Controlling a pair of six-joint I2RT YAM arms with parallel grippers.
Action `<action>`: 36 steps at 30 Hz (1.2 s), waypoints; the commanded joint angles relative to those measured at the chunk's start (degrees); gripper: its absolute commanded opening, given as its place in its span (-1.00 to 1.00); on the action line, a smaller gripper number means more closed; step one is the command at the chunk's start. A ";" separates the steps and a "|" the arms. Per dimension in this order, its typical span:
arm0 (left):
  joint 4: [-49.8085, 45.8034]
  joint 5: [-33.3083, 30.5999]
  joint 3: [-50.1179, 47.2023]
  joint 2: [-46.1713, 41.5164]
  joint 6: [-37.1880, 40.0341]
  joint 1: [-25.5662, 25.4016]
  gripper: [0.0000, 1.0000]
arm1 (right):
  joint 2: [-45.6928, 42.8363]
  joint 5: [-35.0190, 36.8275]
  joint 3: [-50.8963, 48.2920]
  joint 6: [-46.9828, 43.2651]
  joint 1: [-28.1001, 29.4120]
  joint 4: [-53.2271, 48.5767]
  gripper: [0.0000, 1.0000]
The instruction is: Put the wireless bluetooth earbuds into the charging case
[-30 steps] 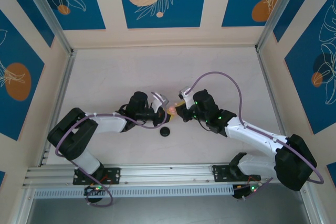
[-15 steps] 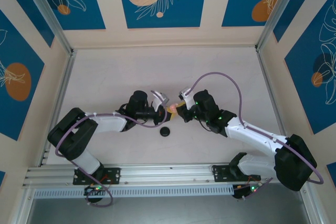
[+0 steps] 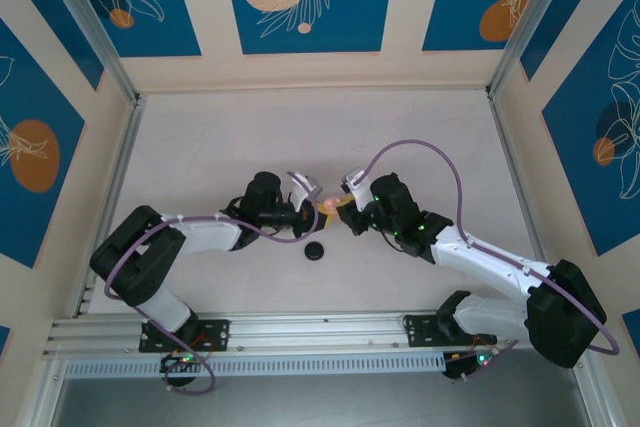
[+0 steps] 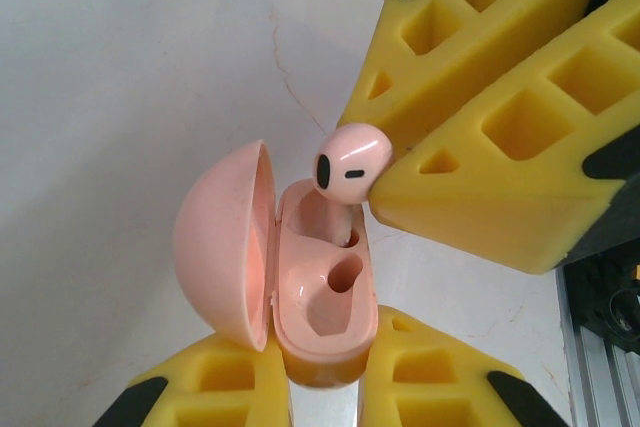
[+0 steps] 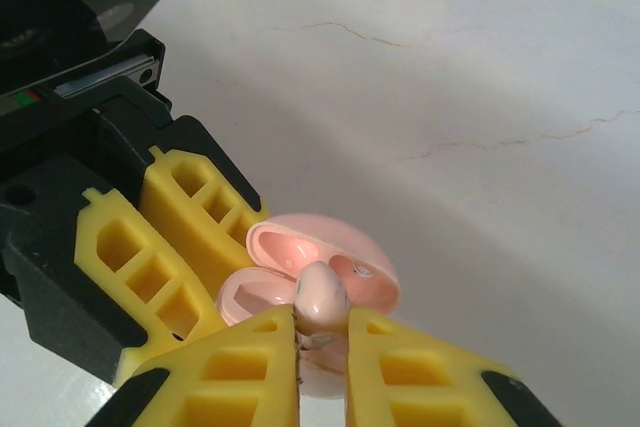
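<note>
The left gripper (image 4: 325, 387), its blocky yellow honeycomb-ribbed fingers closed tight, holds a glossy pale pink charging case (image 4: 322, 302) by its base, the domed lid hinged open. The right gripper (image 5: 320, 337) pinches a smooth pink earbud (image 5: 320, 297), whose stem dips into one well of the case. Both arms reach inward, wrists meeting above the pale, faintly cracked table (image 3: 250, 137). A small round black disc (image 3: 315, 251) lies near, towards the bases.

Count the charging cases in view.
1. Open pink case held by the left gripper. Others may be hidden.
</note>
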 commanded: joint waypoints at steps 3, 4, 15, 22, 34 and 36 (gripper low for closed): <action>0.67 0.58 2.11 -2.09 0.59 -0.04 -0.83 | -1.01 -3.29 -1.19 -0.34 0.67 -0.73 -0.66; 0.49 0.49 2.24 -2.07 0.74 -0.07 -0.83 | -0.97 -3.56 -1.25 -0.18 0.60 -0.77 -0.65; -0.98 0.15 2.53 -3.02 2.15 -0.07 -0.82 | 0.36 -6.32 -1.04 0.60 0.57 -0.96 -0.60; -1.96 -0.02 2.63 -3.55 2.90 -0.12 -0.82 | 0.75 -6.49 -1.12 1.31 0.48 -1.13 -0.58; -3.63 -2.71 1.31 -4.54 6.73 -0.12 -0.82 | -4.10 -11.85 -0.86 6.92 -2.96 -1.36 -0.31; -4.49 -3.49 1.10 -4.59 7.97 -0.12 -0.82 | -5.84 -15.07 -0.83 8.49 -4.55 -1.77 -0.28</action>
